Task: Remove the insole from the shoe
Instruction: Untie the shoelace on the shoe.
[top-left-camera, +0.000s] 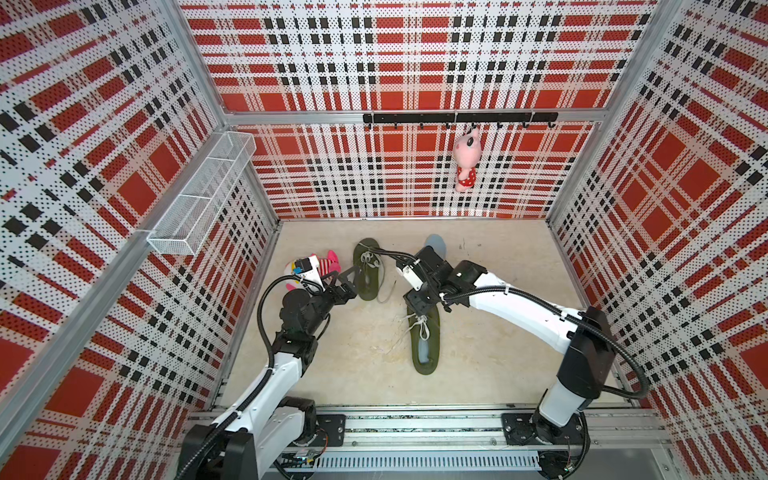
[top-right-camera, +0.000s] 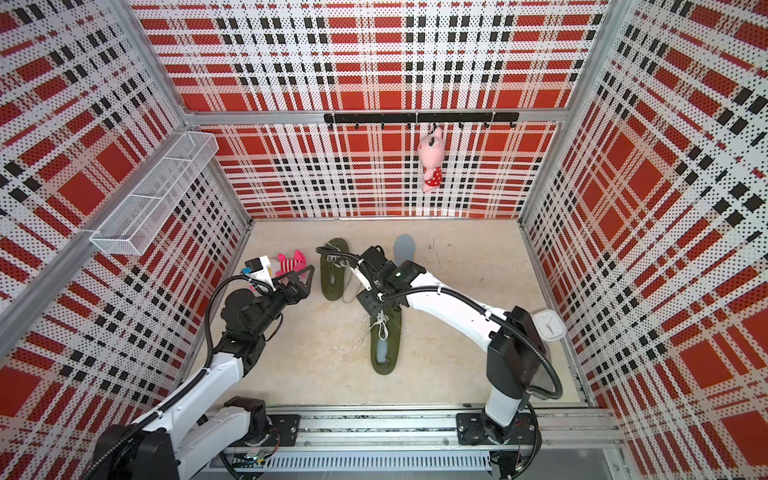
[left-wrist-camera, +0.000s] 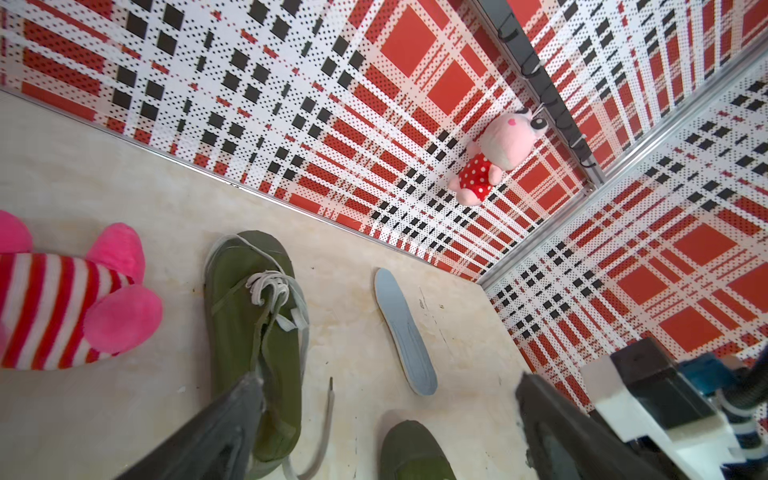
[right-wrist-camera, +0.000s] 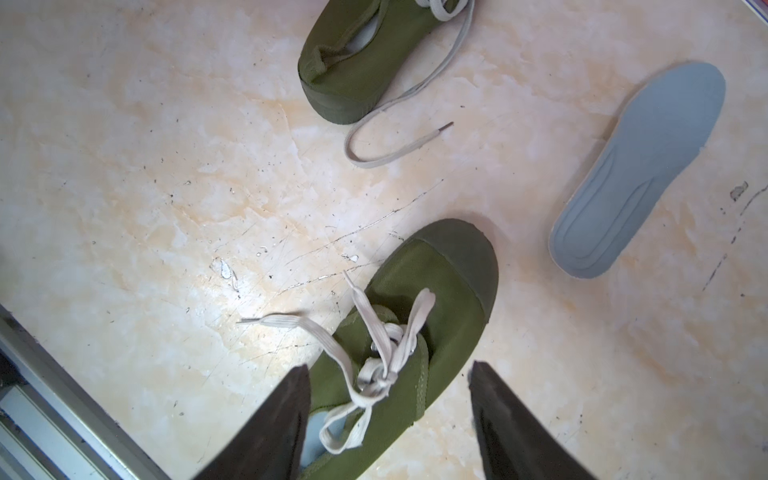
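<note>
Right gripper (right-wrist-camera: 390, 365) hangs spread and empty over a shoe (right-wrist-camera: 449, 282), insole (right-wrist-camera: 636, 174) lying apart on the floor (right-wrist-camera: 166, 166); left gripper (left-wrist-camera: 386, 378) gapes too.

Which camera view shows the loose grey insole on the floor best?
The right wrist view: the insole lies whole, large and sharp, its moulded lines visible. In the left wrist view the insole is whole but smaller. In both top views the right arm hides part of the insole.

Your two arms: white shells, black joints
Ribbed black hoses (top-left-camera: 260, 316) run along your left arm (top-left-camera: 278, 374) and right arm (top-left-camera: 519, 309); your right tool (right-wrist-camera: 390, 365) has dark wedge-shaped fingers (right-wrist-camera: 270, 424)
</note>
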